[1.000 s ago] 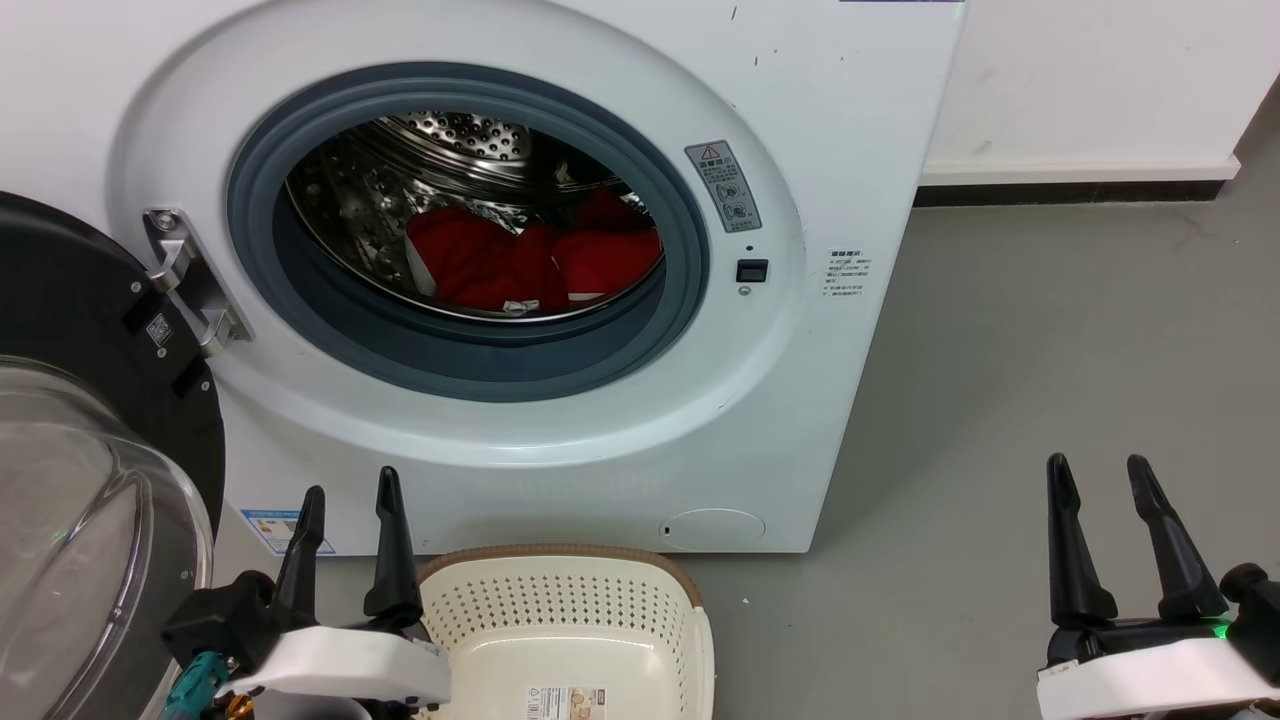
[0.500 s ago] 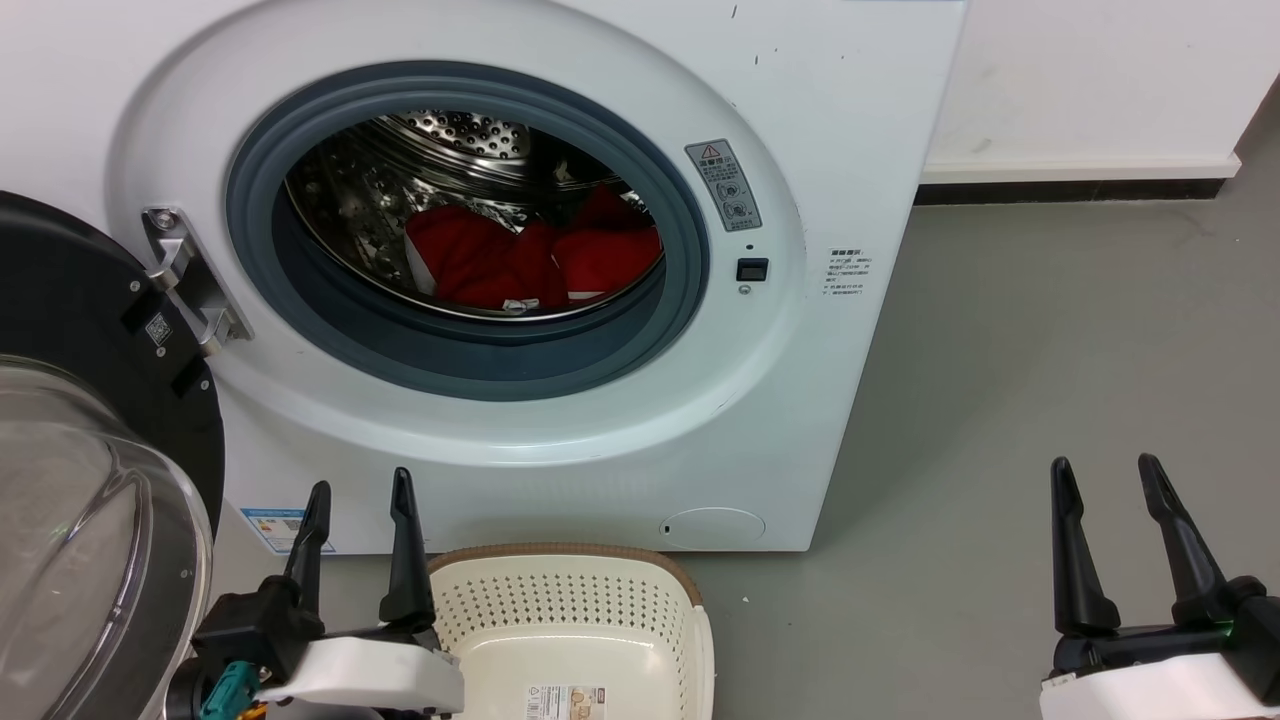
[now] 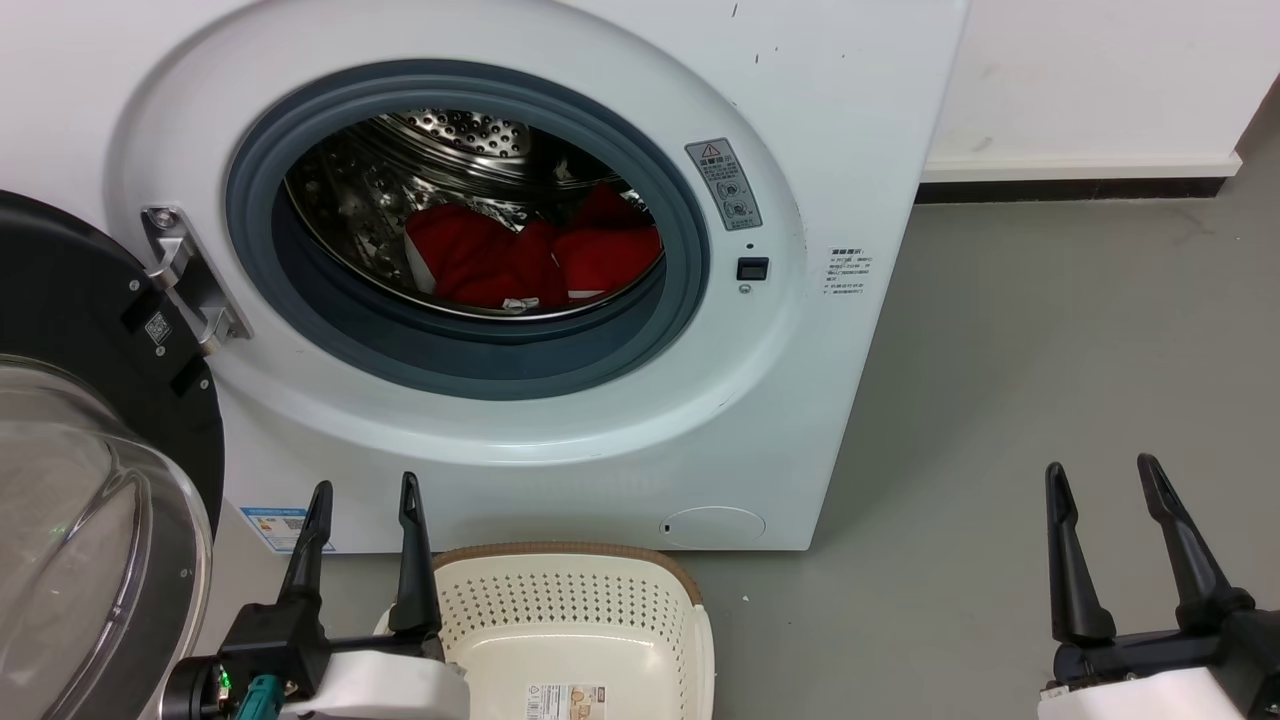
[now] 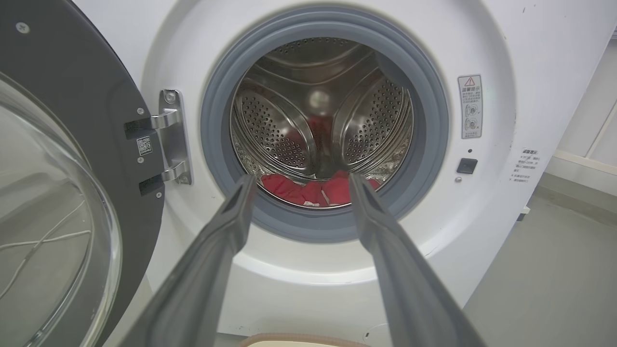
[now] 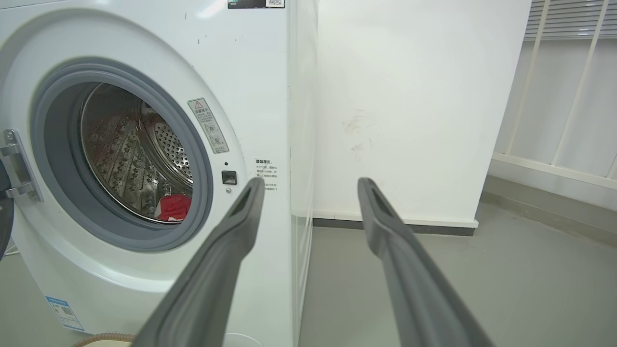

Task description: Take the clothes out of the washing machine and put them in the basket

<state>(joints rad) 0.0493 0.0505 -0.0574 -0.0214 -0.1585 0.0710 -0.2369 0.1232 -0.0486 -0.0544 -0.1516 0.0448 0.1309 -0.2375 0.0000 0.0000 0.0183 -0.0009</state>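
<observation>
Your left gripper (image 3: 364,487) is hanging spread and empty just beside the left edge of the basket (image 3: 560,551), your right gripper (image 3: 1100,467) is gaping empty over the floor (image 3: 1000,350), the clothes (image 3: 530,260) are lying inside the washing machine (image 3: 820,120), its door (image 3: 60,290) standing wide.

The left claw (image 3: 364,484) sits at the lower left of the head view, its two long dark fingers (image 3: 414,570) pointing up, spread apart and holding nothing, while the right claw (image 3: 1100,466) at the lower right is likewise parted and empty, its fingers leaning slightly left.
</observation>
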